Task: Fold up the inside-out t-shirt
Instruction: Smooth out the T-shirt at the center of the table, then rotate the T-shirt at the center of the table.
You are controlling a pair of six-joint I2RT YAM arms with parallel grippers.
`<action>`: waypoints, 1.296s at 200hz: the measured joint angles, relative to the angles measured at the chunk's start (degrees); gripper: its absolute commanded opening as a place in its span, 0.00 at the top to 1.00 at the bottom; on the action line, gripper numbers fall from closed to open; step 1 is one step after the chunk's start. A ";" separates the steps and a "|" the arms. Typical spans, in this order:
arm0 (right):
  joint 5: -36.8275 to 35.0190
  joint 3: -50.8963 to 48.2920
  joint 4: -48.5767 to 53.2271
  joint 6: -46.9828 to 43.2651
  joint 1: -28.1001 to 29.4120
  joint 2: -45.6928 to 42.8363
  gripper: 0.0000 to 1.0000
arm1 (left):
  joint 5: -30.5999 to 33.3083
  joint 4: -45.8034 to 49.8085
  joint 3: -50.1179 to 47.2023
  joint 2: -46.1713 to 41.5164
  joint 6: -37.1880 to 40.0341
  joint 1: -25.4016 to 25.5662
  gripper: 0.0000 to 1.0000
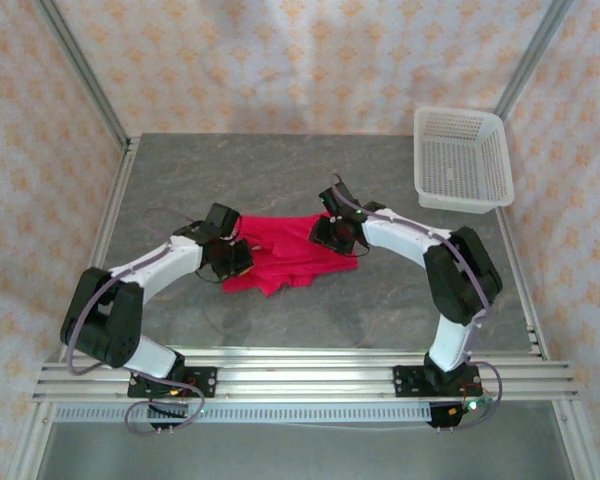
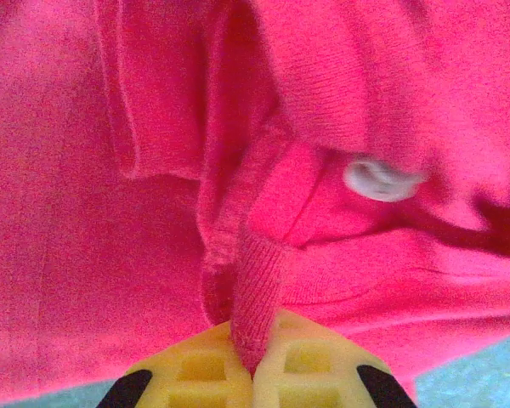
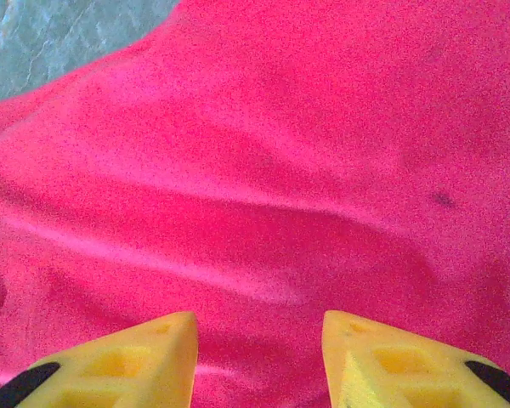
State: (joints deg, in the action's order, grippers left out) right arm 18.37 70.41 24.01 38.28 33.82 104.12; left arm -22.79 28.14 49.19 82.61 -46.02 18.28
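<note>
Your left gripper (image 2: 253,367) is clamped on a ribbed edge of the inside-out t-shirt (image 1: 285,258), crumpled on the table (image 1: 400,190) between the arms, probably to anchor it, while your right gripper (image 3: 257,330) hovers, jaws apart, over smooth cloth, seemingly ready to pinch

Left arm (image 1: 150,265) jaws clamped; right arm (image 1: 420,240) jaws apart

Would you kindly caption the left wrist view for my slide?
Left gripper pinches a ribbed edge of the red t-shirt.
</note>
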 measured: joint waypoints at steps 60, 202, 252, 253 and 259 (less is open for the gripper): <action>-0.74 0.52 1.27 -0.48 -1.62 5.29 0.57 | 0.74 1.75 -2.78 -11.43 -0.13 0.11 1.00; 1.16 2.64 5.18 -2.64 -1.79 3.96 0.52 | 8.13 8.92 3.54 -4.07 1.95 0.92 0.50; 1.20 8.07 6.40 -4.11 -2.69 3.65 0.60 | 7.13 5.35 11.61 0.96 1.03 1.64 0.60; 1.22 8.15 6.38 -3.98 -2.80 3.78 0.60 | 7.08 5.27 11.65 1.20 1.07 1.66 0.60; 1.22 8.50 6.36 -4.24 -3.15 4.42 0.63 | 6.49 4.48 11.93 3.43 0.98 1.95 0.60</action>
State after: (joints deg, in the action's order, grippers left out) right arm 19.59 78.91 30.37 34.04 30.68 108.53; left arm -16.29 32.62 61.12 86.04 -45.04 20.23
